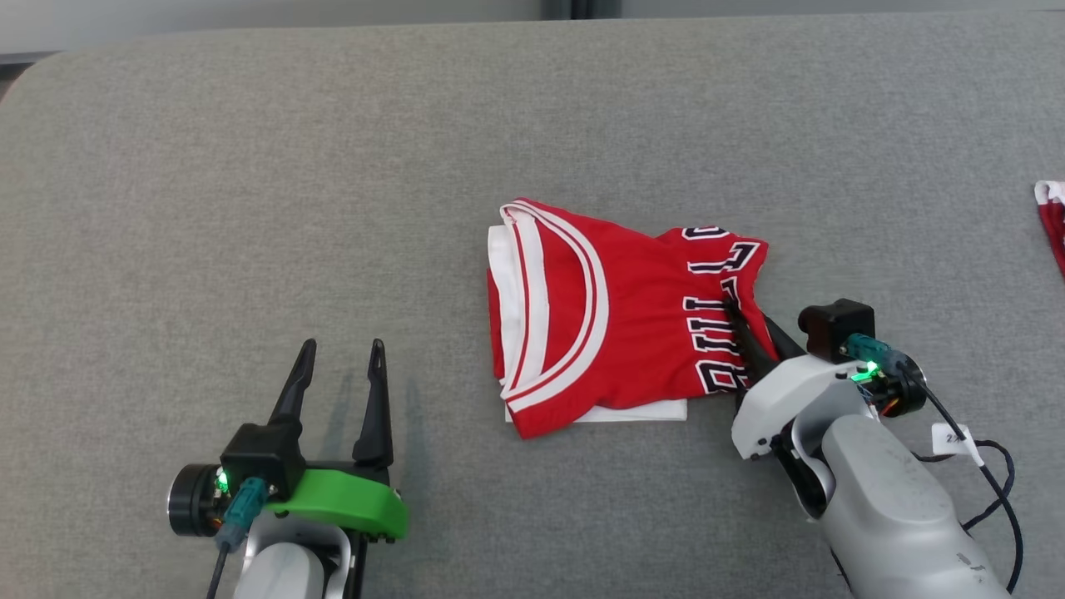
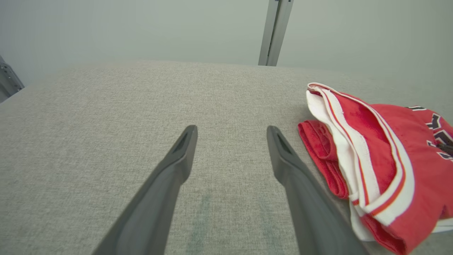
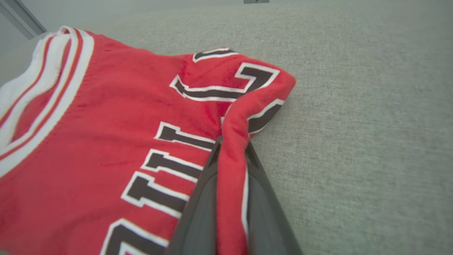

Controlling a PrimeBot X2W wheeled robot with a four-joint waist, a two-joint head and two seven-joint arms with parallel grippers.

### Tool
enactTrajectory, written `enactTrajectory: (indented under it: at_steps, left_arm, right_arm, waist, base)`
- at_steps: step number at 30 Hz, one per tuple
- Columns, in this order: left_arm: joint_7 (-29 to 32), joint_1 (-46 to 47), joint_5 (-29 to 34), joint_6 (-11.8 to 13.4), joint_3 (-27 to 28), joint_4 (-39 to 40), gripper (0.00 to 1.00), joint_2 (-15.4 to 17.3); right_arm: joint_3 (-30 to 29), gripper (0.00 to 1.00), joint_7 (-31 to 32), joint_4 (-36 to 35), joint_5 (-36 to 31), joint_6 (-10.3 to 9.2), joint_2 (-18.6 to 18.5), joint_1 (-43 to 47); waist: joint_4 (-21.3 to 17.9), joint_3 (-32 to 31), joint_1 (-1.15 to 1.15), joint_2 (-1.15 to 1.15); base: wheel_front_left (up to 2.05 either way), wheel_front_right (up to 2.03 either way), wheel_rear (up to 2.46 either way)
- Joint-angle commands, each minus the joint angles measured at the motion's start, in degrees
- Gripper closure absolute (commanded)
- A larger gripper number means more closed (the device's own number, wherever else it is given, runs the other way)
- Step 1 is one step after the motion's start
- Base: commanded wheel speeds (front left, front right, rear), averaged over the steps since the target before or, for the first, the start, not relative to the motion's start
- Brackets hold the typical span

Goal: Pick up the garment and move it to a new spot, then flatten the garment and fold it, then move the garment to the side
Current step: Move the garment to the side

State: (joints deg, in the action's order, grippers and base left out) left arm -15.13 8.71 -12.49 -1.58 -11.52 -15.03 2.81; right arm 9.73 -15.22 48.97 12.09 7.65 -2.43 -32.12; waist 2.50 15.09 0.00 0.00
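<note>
Grey tabletop [image 1: 250, 166] holds the garment [image 1: 632, 333], edge pinched by right claw [image 3: 231, 148].

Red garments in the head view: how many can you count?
2. One folded jersey lies mid-surface, its right edge pinched in the right gripper. A second red-and-white piece sits at the far right edge, cut off by the frame; more may lie beyond.
</note>
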Motion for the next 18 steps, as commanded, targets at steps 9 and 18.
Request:
enactTrajectory:
  at_steps: [9, 18]
  left_arm:
    - [0.0, -0.5, 1.3, -1.9, -0.3, 1.1, 0.0, 0.3]
    - [0.0, 0.4, 1.3, -2.8, -3.0, 0.9, 0.0, 0.3]
  right_arm:
    - [-1.8, 1.0, 0.1, -3.0, 0.9, -0.29, -0.8, 4.2]
    - [-1.0, 1.0, 0.1, -4.7, 1.9, -0.23, -0.6, 5.2]
  waist:
    - [-16.8, -4.0, 0.0, 0.0]
    - [-30.4, -4.0, 0.0, 0.0]
  base:
    - [0.0, 0.0, 0.0]
    - [0.0, 0.0, 0.0]
